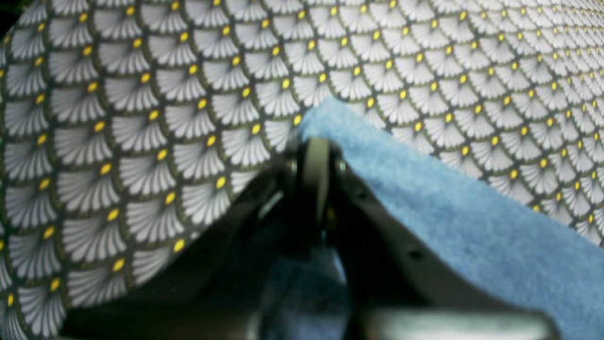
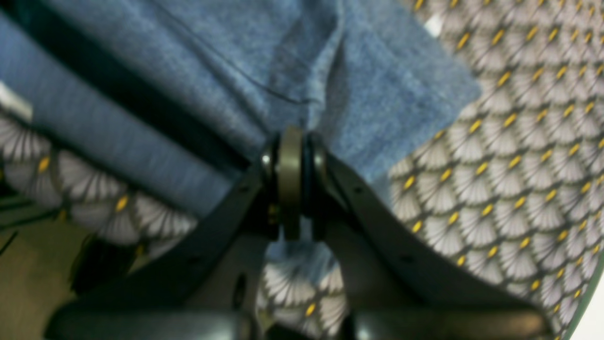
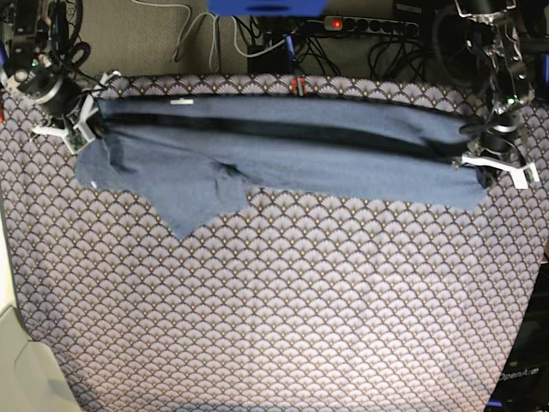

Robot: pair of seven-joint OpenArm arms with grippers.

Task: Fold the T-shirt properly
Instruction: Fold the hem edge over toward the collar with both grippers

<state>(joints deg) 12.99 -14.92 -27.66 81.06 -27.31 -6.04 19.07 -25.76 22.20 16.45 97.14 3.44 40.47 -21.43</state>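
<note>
a scallop-patterned tablecloth, grey fans with yellow dots, covered the whole table. beyond its far edge, at twelve o'clock, a blue box sat among tangled cables. at one o'clock a black power strip showed a red light.

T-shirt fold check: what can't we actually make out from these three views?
- T-shirt lettering: not visible in any view; only plain blue cloth shows.
- Layers pinched by the left hand: left wrist view is blurred, and the fingers cover the cloth edge.
- Right hand grip depth: right wrist view is soft, and the cloth bunches over the tips.
- Far hem: in the base view a dark shadow band hides it.
- Tablecloth beneath the shirt: covered.
</note>
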